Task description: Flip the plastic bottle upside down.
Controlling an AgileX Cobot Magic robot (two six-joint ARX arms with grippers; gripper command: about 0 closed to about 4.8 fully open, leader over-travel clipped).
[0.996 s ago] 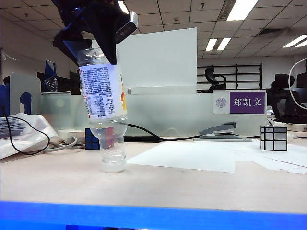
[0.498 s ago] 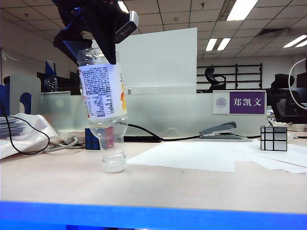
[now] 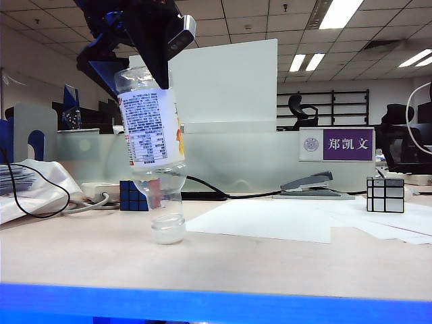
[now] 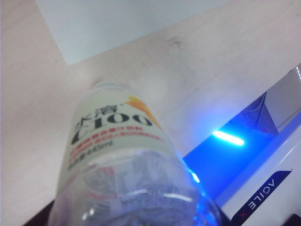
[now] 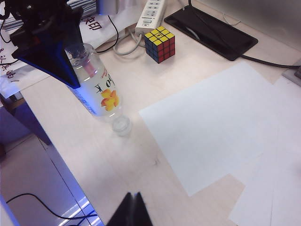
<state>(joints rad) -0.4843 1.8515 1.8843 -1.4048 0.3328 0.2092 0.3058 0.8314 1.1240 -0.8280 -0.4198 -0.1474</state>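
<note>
Plastic bottle (image 3: pixel 156 142) stands inverted at the left of the exterior view. Its whitish cap (image 3: pixel 168 231) rests on the table (image 3: pixel 270 260) and its body leans, with the base tipped toward the left. The left gripper (image 3: pixel 138 57) hangs over that upturned base, its dark fingers flanking the clear plastic. Whether they press it or stand just clear of it cannot be told from here. A colored puzzle cube (image 3: pixel 133 196) sits behind the bottle. White paper (image 3: pixel 270 219) lies to its right, and a stapler (image 3: pixel 314 183) and a silver cube (image 3: pixel 385 194) are well apart on the far right.

The left wrist view looks down along the bottle (image 4: pixel 117 155) from close above its base. The label runs away toward the cap end and the table (image 4: pixel 225 70) lies beyond. Only dark slivers of the fingers show, so the grip stays unclear.

In the right wrist view the bottle (image 5: pixel 96 89) slants from the left gripper (image 5: pixel 51 52) down to its cap (image 5: pixel 122 125) on the table, near the table's front edge. The colored cube (image 5: pixel 160 44) and a power strip (image 5: pixel 150 14) lie beyond it. The right gripper (image 5: pixel 131 209) hovers well apart from the bottle, fingers pressed together and holding nothing.
</note>
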